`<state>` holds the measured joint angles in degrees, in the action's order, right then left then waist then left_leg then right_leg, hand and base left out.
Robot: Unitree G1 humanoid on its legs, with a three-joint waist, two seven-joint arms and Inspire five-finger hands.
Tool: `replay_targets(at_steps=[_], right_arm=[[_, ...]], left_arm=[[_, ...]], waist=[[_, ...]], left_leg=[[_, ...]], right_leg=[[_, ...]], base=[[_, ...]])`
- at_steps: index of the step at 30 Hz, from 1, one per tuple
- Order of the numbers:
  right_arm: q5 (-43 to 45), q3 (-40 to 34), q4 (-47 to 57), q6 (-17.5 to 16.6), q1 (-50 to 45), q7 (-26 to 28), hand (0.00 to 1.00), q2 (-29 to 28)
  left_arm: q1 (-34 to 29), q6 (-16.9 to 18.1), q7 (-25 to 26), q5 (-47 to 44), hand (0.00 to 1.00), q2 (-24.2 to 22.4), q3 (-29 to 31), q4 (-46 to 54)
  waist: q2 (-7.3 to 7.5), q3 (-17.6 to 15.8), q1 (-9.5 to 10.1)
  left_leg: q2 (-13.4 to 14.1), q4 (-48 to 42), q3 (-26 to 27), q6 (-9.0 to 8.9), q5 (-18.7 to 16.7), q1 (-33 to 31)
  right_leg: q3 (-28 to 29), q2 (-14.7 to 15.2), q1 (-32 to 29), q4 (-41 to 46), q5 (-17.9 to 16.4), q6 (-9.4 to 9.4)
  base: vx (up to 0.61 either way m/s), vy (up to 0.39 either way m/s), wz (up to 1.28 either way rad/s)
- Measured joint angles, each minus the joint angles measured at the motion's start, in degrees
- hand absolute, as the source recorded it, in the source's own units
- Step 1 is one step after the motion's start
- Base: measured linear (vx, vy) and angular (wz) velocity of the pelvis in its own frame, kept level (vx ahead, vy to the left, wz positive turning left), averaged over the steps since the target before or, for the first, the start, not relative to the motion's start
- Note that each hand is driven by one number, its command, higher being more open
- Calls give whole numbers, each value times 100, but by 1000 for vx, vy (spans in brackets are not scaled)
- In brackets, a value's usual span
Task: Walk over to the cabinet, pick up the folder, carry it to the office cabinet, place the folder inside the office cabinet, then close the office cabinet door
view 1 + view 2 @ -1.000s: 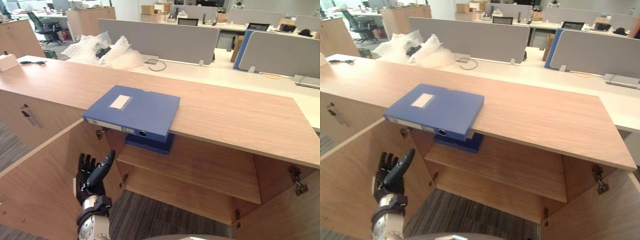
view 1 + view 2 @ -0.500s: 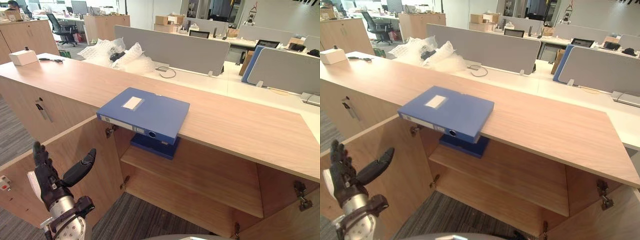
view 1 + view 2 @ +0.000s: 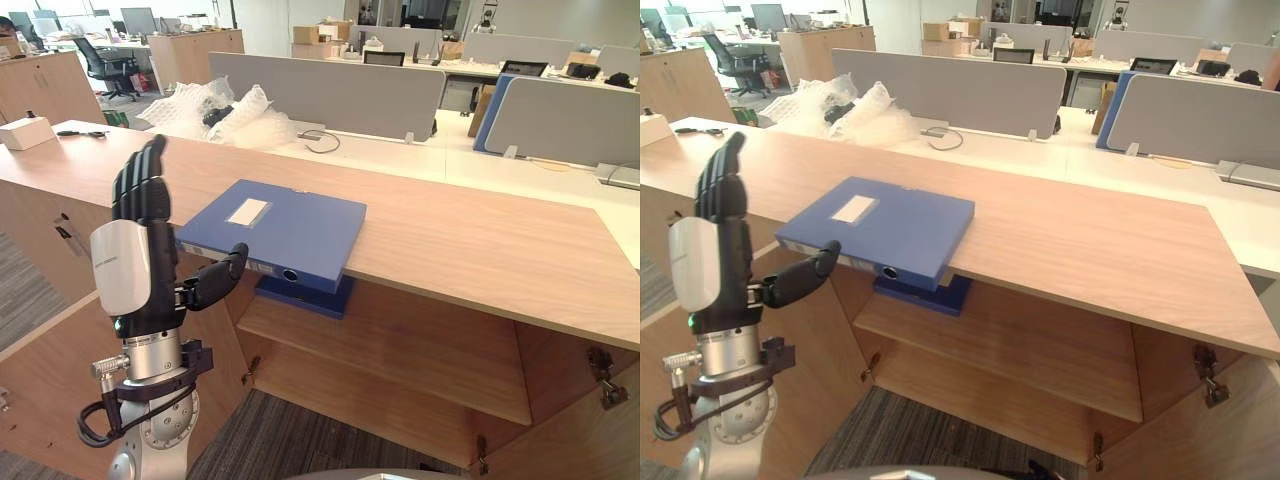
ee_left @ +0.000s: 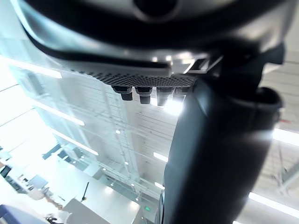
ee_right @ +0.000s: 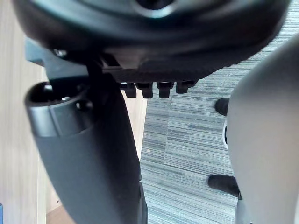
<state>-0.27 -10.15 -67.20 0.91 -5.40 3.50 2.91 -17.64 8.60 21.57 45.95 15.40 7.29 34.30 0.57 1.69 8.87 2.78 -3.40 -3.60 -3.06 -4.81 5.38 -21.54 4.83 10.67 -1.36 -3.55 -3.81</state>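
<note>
A blue folder (image 3: 285, 228) with a white label lies flat on the wooden cabinet top (image 3: 480, 235), its spine overhanging the front edge. A second blue folder (image 3: 305, 296) lies on the shelf (image 3: 400, 340) just under it. My left hand (image 3: 135, 245) is raised upright in front of the cabinet, left of the top folder. Its fingers are straight and point up, its thumb (image 3: 215, 280) reaches toward the folder's spine, and it holds nothing. My right hand (image 5: 88, 154) hangs over grey carpet with its thumb straight, holding nothing.
Both cabinet doors stand open: the left door (image 3: 45, 385) beside my left arm, the right door (image 3: 590, 430) at the lower right. Bubble wrap (image 3: 215, 105) and a small white box (image 3: 25, 132) lie further back on the left. Grey desk dividers (image 3: 330, 90) stand behind.
My left hand has risen from low beside the left door to the height of the cabinet top, fingers pointing up. The view has shifted slightly; the folders have not moved.
</note>
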Motion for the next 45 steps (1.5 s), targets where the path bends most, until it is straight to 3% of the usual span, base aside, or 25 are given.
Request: replay_targets(at_steps=[4, 10, 23, 30, 38, 45], right_arm=[[-15, 6, -3, -33, 16, 7, 100, 74], [-96, 3, -5, -94, 20, 9, 100, 70], [-197, -278, -117, -111, 61, 8, 100, -11], [-197, -278, -120, -111, 63, 8, 100, -24], [-197, -259, -120, -111, 81, 9, 100, -23], [-199, -213, -122, -112, 140, 5, 100, 5]], left_arm=[[163, 148, -74, 362, 100, 592, 2, -126], [292, 270, -110, 609, 100, 1019, 23, -327], [574, 66, 97, 647, 100, 1174, 591, -455], [565, 157, 69, 643, 100, 1174, 633, -545], [524, 461, -192, 650, 100, 1253, 61, -928], [535, 509, -275, 844, 100, 1525, -251, -1417]], waist=[[-62, -34, 7], [-45, -40, 33], [48, -88, 76], [98, -150, 82], [93, -161, 67], [38, -208, 46]], left_leg=[[25, 112, 17, -13, 38, 57], [66, 158, 102, -21, 54, 57], [84, 223, 138, -25, 73, 132], [88, 224, 140, -25, 73, 133], [89, 241, 141, -25, 73, 122], [92, 237, 174, -18, 80, 132]], right_leg=[[53, -18, -33, 2, 11, 19], [145, -61, -62, 11, 30, 50], [191, -91, -77, 27, 17, 70], [199, -90, -81, 51, 13, 75], [203, -88, -99, 93, -12, 87], [259, -73, -193, 219, -52, 97]], base=[[-27, 6, -5], [-21, 4, -8], [-1, 3, -1], [0, 0, 0], [0, 0, 0], [2, 6, -2]])
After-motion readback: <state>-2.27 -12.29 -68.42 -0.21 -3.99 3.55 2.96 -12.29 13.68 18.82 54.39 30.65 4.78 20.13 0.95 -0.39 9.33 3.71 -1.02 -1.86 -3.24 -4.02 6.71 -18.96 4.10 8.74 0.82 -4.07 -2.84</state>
